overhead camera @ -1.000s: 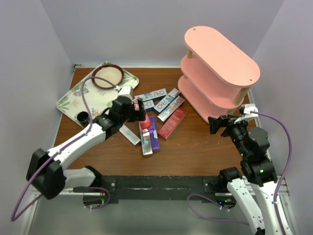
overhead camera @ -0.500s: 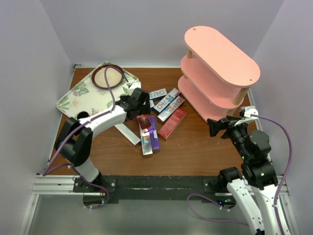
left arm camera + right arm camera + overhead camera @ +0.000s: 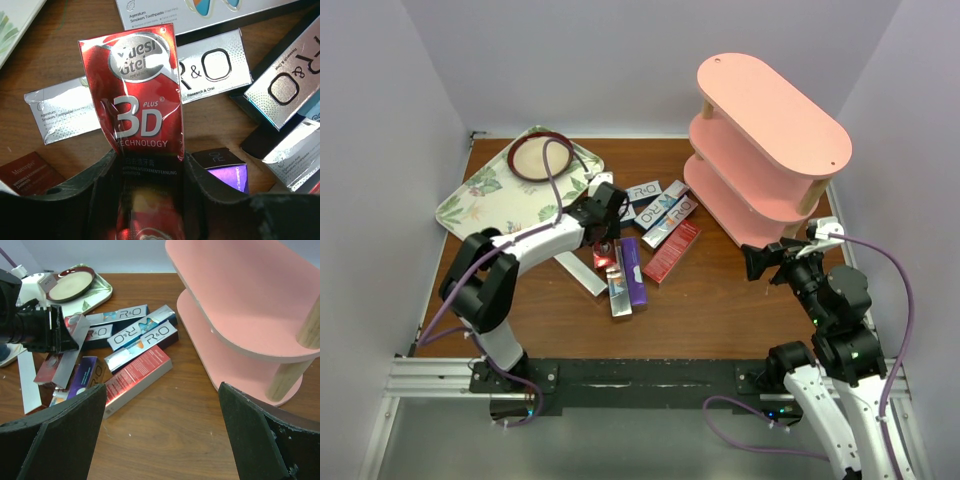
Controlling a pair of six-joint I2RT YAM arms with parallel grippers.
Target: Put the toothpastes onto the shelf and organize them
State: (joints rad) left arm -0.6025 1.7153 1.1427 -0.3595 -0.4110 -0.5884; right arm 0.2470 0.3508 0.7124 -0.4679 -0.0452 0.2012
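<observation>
Clamping left jaws on the middle of the red toothpaste box (image 3: 145,115), pile's (image 3: 655,225) left side on the surface (image 3: 720,300), holding right jaws wide near the shelf (image 3: 775,110); judging it light, crushable cardboard, favouring a gentle mid-length pinch.

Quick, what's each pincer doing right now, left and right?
Left pincer: closed on the red toothpaste box.
Right pincer: open, holding nothing.

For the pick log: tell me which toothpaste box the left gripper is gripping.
The shiny red box printed "3D Technology", pinched in the left gripper. The silver box and purple box beside it lie free on the table.
</observation>
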